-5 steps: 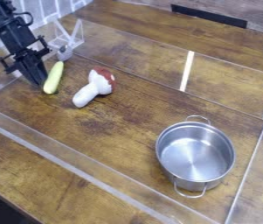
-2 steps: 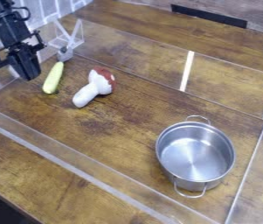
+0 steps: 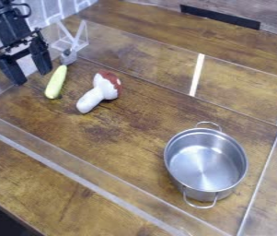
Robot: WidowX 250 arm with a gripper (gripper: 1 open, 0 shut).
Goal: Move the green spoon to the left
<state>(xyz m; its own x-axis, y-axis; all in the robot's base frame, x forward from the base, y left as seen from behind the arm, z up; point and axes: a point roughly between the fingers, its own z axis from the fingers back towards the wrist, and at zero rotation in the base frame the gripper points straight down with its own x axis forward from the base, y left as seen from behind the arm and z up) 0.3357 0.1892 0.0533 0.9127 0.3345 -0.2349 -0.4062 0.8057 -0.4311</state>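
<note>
The arm (image 3: pixel 8 28) gets cut off by the top-left corner, and the green spoon (image 3: pixel 56 81)'s grey end is too tiny to see.

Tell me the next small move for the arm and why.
Probably lift straight up and pull away. The gripper stands with jaws open, apart from the green spoon, which lies flat on the table at the far left, left of the mushroom toy. The placing looks done.
</note>
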